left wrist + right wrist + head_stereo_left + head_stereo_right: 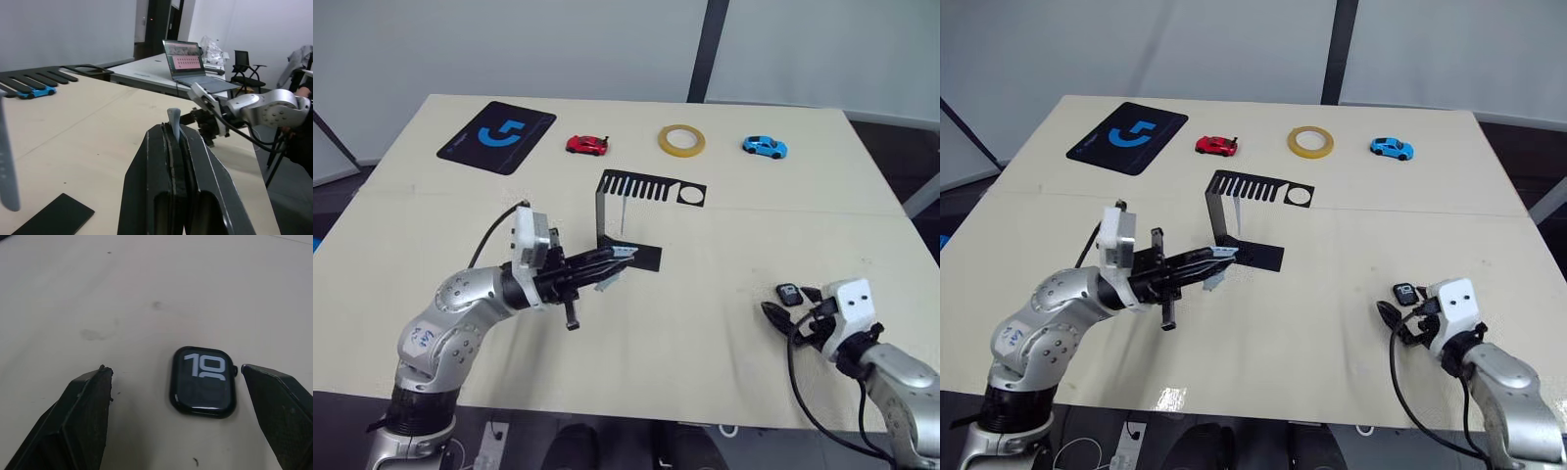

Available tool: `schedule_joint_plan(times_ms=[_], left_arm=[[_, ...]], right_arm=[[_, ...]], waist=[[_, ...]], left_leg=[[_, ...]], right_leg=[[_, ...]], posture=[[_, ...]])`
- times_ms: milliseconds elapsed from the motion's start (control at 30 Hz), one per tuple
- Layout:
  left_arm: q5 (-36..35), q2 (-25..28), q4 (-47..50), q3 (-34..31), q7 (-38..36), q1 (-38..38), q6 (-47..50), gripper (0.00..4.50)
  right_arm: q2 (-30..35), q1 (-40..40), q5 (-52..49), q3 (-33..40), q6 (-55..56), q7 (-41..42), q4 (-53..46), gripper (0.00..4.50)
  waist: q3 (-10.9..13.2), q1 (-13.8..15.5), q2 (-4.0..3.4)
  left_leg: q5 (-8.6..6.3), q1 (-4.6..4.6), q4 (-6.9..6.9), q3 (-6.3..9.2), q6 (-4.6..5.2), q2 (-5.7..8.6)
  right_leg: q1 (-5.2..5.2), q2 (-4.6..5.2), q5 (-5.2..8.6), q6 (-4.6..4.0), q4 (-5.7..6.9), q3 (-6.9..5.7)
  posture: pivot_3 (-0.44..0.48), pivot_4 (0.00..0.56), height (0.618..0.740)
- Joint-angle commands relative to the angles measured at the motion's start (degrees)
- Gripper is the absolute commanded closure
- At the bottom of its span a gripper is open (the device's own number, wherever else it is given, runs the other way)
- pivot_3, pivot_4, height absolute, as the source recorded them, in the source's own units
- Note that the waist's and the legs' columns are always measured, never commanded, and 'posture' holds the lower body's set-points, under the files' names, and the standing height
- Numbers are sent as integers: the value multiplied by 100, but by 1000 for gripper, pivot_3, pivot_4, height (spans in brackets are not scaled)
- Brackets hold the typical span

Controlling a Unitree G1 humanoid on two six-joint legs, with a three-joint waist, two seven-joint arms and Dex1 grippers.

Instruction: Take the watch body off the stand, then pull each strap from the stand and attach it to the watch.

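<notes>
Left gripper (174,147) fingers are clamped on a strap (173,122), just beside the stand (641,188) foot; a second strap (7,166) hangs from the stand. Right gripper (176,404) fingers stand wide around the watch body (203,381), lying flat well apart from the stand. Risk, as judged: the thin strap could slip or twist, missing the watch slot. Face reads "10".

Office or lab: laptop (193,66) on desk (146,73), office chair (246,66), plain white walls.
</notes>
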State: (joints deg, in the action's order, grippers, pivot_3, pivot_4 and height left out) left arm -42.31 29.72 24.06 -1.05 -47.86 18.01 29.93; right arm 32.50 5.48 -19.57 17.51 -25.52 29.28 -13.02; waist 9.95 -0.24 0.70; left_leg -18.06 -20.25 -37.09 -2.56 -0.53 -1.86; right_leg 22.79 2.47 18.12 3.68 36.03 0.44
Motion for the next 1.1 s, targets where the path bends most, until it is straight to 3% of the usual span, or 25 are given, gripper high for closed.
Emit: schedule_joint_plan(times_ms=[33, 633, 1100], left_arm=[[38, -5, 276, 72, -65, 51, -106, 4500], [89, -37, 300, 157, -58, 93, -141, 4500], [97, -3, 236, 101, -98, 133, -146, 4500]], right_arm=[[-37, -118, 88, -9, 10, -128, 17, 76], [-137, -369, -375, 85, -1648, -683, -442, 76], [-313, -163, -201, -26, -1568, -852, -611, 76]], waist=[[0, 0, 0], [-1, -9, 2], [-2, -6, 3]], left_leg=[[0, 0, 0, 0, 0, -1], [0, -1, -1, 0, 1, -4], [-1, -2, 1, 1, 1, -4]], right_leg=[[0, -2, 0, 0, 0, 0], [0, -3, 0, 1, -1, 1], [0, -3, 0, 2, -3, 0]], posture=[[0, 150, 740], [0, 150, 740], [0, 150, 740]])
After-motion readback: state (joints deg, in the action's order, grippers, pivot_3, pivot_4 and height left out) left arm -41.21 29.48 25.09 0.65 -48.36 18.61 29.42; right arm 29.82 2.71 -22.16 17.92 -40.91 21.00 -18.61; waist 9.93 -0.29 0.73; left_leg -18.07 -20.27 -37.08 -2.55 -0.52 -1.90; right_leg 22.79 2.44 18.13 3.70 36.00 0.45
